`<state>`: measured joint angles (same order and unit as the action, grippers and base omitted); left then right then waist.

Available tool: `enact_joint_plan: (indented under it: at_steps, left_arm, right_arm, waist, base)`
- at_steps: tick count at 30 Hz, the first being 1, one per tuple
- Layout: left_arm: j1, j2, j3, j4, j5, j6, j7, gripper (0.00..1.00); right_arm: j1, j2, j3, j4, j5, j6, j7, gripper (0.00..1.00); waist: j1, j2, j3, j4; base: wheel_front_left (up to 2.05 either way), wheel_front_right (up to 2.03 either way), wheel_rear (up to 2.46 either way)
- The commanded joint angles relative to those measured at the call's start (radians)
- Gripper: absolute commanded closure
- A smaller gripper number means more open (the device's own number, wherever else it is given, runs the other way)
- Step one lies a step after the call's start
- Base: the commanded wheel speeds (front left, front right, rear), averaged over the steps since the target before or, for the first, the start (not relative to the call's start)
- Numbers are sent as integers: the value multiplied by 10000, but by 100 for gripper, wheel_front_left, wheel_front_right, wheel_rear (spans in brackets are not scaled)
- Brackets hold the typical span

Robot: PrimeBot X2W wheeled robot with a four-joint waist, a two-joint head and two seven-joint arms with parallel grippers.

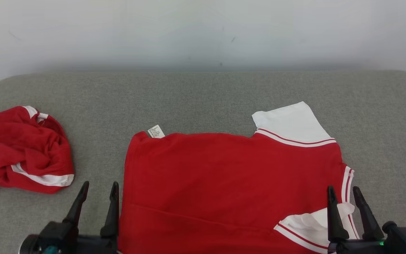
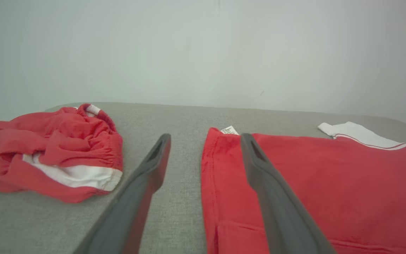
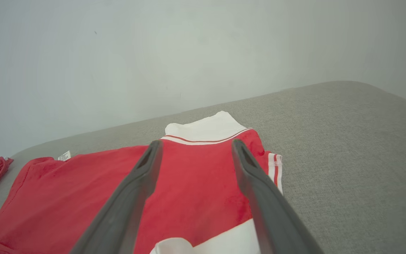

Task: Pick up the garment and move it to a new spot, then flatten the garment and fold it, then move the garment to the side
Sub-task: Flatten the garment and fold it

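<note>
Head view: red shirt (image 1: 224, 176) lies flat at 6 o'clock on grey cushion (image 1: 189, 95), white-sleeve end toward 3. Crumpled red garment (image 1: 19, 151) sits apart at 9. L gripper (image 1: 100, 185) at 7 and R gripper (image 1: 343, 190) at 5, both spread wide, empty.
L wrist view: fingers straddle shirt's left edge, prob. lined up for a fold grab.
R wrist view: fingers hover over sleeve end.

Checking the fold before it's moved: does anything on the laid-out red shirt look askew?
A white sleeve juts past the far edge of the red shirt, and a care label sticks out at its far left corner, leaving an uneven outline.
</note>
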<state>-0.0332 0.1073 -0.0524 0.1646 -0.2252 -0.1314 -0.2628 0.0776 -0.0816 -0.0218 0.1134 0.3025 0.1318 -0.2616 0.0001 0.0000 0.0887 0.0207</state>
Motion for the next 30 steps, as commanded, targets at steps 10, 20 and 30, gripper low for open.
enact_joint_plan:
  at_steps: [10,20,30]
  left_arm:
    - [-3897,1557,-1496,2985,-1296,20,-38,0]
    - [-6353,2572,-2741,5835,-2426,21,344,0]
    - [-7134,2418,-3723,7417,-3127,20,487,0]
  right_arm:
    - [-1454,74,321,276,-147,-17,-33,0]
    - [-1852,285,125,463,32,-17,-33,0]
    - [-1999,317,12,462,-119,-17,-34,0]
  waist:
    - [-1,0,1403,-1264]
    - [-1,0,2482,-2148]
    - [-1,0,2486,-2179]
  base:
    - [0,0,0]
    - [0,0,0]
    - [0,0,0]
